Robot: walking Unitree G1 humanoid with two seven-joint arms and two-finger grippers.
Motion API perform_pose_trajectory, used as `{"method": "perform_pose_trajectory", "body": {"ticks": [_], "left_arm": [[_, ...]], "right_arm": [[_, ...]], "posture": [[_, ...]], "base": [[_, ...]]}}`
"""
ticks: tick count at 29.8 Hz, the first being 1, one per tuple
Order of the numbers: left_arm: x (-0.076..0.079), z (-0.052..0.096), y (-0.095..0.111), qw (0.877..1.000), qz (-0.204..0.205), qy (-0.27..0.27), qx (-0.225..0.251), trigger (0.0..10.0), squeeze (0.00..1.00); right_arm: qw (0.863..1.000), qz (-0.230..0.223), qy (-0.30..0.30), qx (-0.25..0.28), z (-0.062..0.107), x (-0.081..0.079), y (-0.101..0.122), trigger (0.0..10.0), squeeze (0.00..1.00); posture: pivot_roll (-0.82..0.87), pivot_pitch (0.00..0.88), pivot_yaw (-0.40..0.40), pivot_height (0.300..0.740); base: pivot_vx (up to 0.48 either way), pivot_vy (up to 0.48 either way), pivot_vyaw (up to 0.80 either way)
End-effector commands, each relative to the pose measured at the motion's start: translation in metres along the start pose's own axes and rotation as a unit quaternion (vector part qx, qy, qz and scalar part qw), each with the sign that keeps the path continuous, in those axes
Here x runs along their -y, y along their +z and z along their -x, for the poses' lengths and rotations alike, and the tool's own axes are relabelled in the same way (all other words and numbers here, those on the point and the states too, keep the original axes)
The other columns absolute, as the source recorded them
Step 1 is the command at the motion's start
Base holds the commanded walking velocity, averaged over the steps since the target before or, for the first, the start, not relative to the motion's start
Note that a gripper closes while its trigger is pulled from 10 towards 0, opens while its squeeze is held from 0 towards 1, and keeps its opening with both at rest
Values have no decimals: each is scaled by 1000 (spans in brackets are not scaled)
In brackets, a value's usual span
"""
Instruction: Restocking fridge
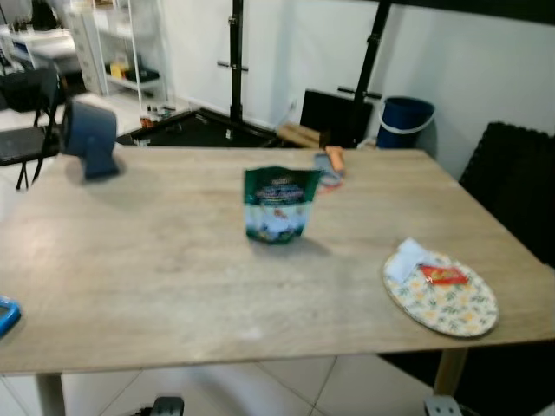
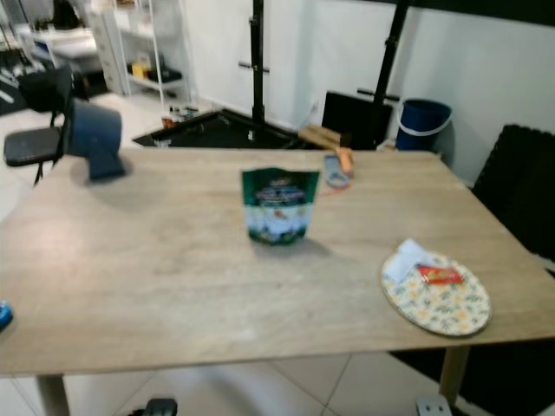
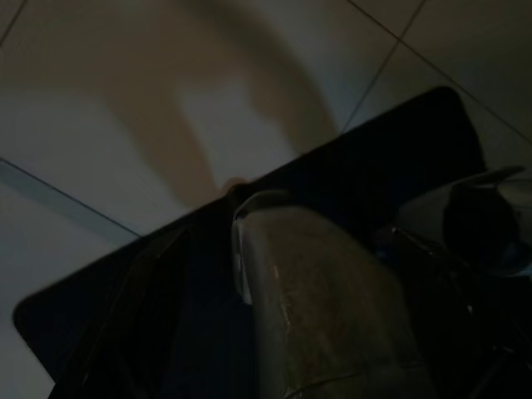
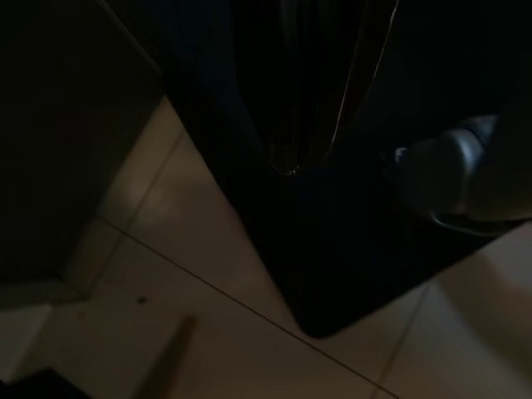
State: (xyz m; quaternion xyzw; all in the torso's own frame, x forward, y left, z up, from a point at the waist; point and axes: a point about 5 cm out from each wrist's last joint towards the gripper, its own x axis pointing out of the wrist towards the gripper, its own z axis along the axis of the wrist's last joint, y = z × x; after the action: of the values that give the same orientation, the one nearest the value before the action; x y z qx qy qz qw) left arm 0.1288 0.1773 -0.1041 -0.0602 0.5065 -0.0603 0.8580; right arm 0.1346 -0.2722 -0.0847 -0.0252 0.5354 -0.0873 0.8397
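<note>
A green and white snack pouch [image 1: 277,204] stands upright near the middle of a light wooden table [image 1: 156,277]. To the right, near the table's front edge, a flowered oval plate [image 1: 451,305] holds a white napkin [image 1: 408,258] and a small red packet [image 1: 443,276]. A small grey and orange object [image 1: 330,165] lies behind the pouch toward the far edge. Both arms hang idle below the table. The left wrist view is dark, with tiled floor [image 3: 100,125] and black shapes. The right wrist view is just as dim above pale tiles [image 4: 166,283].
A blue rounded object [image 1: 91,139] stands at the table's far left, and a blue item [image 1: 7,314] lies at the near left edge. Behind the table are a black stand [image 1: 236,61], a blue bin [image 1: 404,121], shelving [image 1: 121,43] and a dark chair [image 1: 26,130]. A black panel [image 1: 512,182] flanks the right side.
</note>
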Motion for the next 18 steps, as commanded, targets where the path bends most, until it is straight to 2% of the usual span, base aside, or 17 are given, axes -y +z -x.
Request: {"method": "perform_pose_trajectory", "body": {"ticks": [1,3,4,6,8,11,12,13,15,17,18], "left_arm": [[4,1,-13,1000,4,-5,-26,10000,0],[4,1,-13,1000,6,-4,-26,10000,0],[4,1,-13,1000,6,-4,-26,10000,0],[4,1,-13,1000,6,-4,-26,10000,0],[3,1,-12,1000,8,-3,-24,10000,0],[2,2,-12,1000,9,-2,-23,10000,0],[1,2,-12,1000,9,-1,-23,10000,0],[1,2,-12,1000,9,0,-22,10000,0],[1,2,-12,1000,9,0,-22,10000,0],[0,2,-12,1000,9,1,-22,10000,0],[0,2,-12,1000,9,1,-22,10000,0]], "right_arm": [[1000,-1,-1,-4,0,1,-3,10000,0],[1000,5,-1,-1,0,2,0,10000,0],[1000,30,6,5,0,3,3,10000,0],[1000,30,6,5,0,3,3,10000,0],[995,81,44,25,0,1,16,10000,0],[995,82,44,41,2,9,29,10000,0],[996,76,34,45,3,15,33,10000,0],[997,58,-42,35,9,46,37,10000,0],[997,58,-42,35,9,46,37,10000,0],[993,33,-107,38,16,73,43,10000,0],[993,33,-107,38,16,73,43,10000,0]], "posture": [[-74,0,-68,740],[-74,0,-68,740],[-73,0,-67,740],[-73,0,-67,740],[-74,0,-67,740],[-74,0,-67,740],[-74,0,-67,740],[-73,0,-67,740],[-73,0,-67,740],[-71,0,-68,740],[-71,0,-68,740]], "base": [[0,0,0],[0,0,0],[0,0,0],[0,0,0],[0,0,0],[0,0,0],[0,0,0],[0,0,0],[0,0,0],[0,0,0],[0,0,0]]}}
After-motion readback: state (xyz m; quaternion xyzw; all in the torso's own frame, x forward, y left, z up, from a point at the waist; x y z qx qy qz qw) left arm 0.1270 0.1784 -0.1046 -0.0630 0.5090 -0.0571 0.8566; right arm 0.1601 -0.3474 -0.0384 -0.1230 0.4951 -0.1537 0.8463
